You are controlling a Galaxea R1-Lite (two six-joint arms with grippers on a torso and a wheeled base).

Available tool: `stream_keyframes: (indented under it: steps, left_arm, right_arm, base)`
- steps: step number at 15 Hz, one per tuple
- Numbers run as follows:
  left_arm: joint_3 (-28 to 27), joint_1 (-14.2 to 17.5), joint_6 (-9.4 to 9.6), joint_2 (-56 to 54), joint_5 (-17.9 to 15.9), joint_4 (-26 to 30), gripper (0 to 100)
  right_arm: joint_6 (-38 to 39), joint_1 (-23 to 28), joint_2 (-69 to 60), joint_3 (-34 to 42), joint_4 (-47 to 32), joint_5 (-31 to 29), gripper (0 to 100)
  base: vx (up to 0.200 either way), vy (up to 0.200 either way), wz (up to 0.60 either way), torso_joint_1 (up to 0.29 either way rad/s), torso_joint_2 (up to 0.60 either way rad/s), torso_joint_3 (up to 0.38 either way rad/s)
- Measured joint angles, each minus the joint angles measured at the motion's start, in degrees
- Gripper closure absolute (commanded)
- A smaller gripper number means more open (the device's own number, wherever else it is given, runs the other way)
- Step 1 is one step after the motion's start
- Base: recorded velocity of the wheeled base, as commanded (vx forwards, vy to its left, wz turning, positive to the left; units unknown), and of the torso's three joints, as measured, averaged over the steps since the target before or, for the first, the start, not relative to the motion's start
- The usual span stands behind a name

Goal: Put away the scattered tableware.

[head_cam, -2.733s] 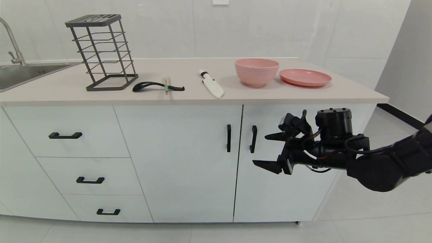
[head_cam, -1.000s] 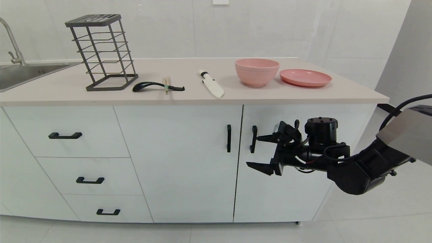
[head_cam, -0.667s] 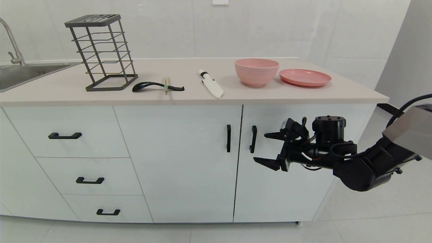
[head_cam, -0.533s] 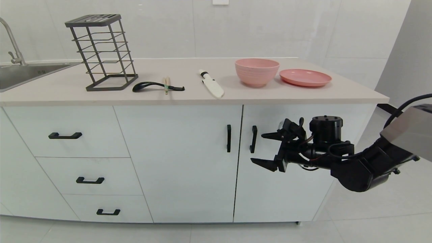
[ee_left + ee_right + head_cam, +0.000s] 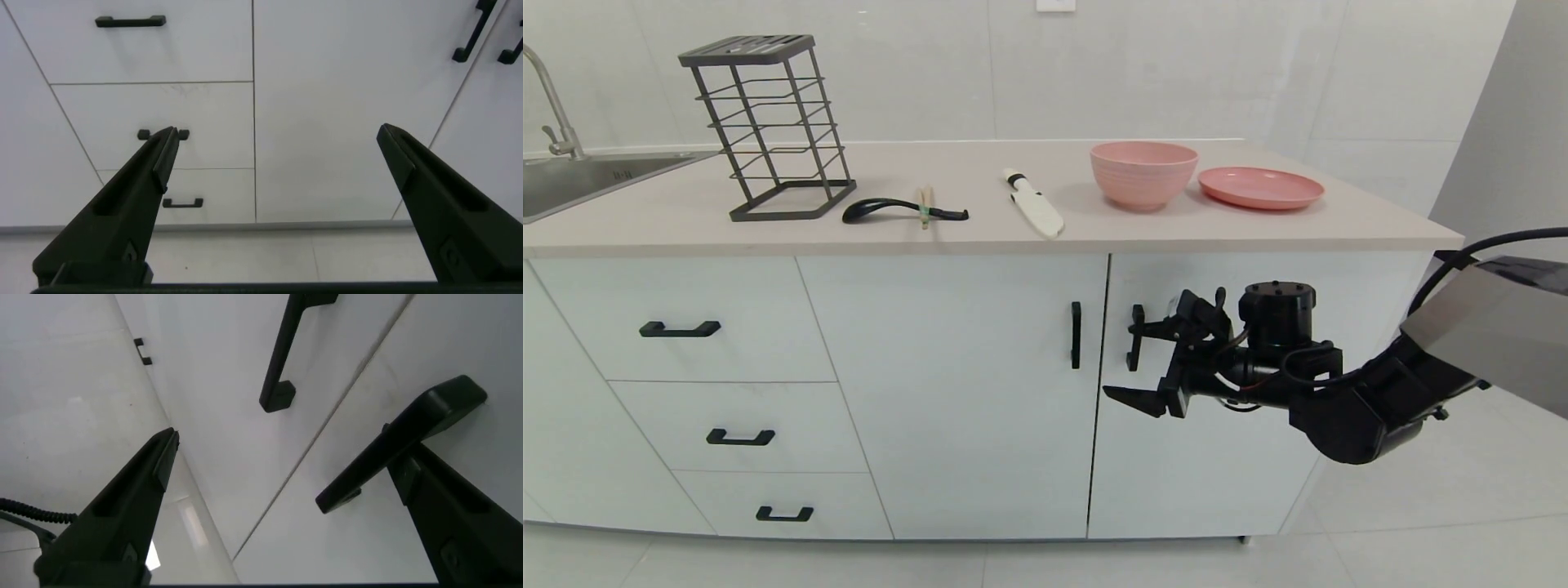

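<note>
countertop point(image 5: 1176, 229); spoon point(image 5: 870, 208) lies crosswise, scoop end toward rack point(image 5: 747, 51)

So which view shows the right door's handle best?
Head view: the right door handle is nearly whole, one finger of the open right gripper crossing it. The right wrist view has it close, partly in front of a finger; the left wrist view cuts it off.
</note>
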State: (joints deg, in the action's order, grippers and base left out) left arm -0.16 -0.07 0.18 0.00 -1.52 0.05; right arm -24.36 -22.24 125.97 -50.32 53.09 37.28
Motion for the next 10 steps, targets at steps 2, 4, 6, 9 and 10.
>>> stream_keyframes:
  steps: [2,4,6,9,10]
  left_arm:
    - [0.0,0.0,0.06,0.0,-1.3,0.0,0]
    - [0.0,0.0,3.36,0.0,-3.7,0.0,0]
    - [-0.4,0.0,3.18,0.0,-4.8,-1.6,0]
    - [-8.4,1.2,-0.8,2.7,-5.6,-8.9,0]
    - [-11.8,1.6,-0.32,5.7,-7.2,-11.3,0]
  right_arm:
    - [-0.2,0.0,0.0,1.2,1.0,2.7,0]
    - [-1.6,0.0,-1.4,5.3,2.7,8.2,0]
    - [-2.7,-0.2,-4.1,10.1,3.0,10.2,0]
    - [-3.4,-0.7,-9.6,17.7,2.8,10.9,0]
    - [-3.4,-1.0,-11.4,19.9,2.7,10.9,0]
  base:
    - [0.0,0.0,0.0,0.0,0.0,0.0]
    - [0.0,0.0,0.0,0.0,0.0,0.0]
    - [0.0,0.0,0.0,0.0,0.0,0.0]
    - [0.0,0.0,0.0,0.0,0.0,0.0]
    - [0.0,0.0,0.0,0.0,0.0,0.0]
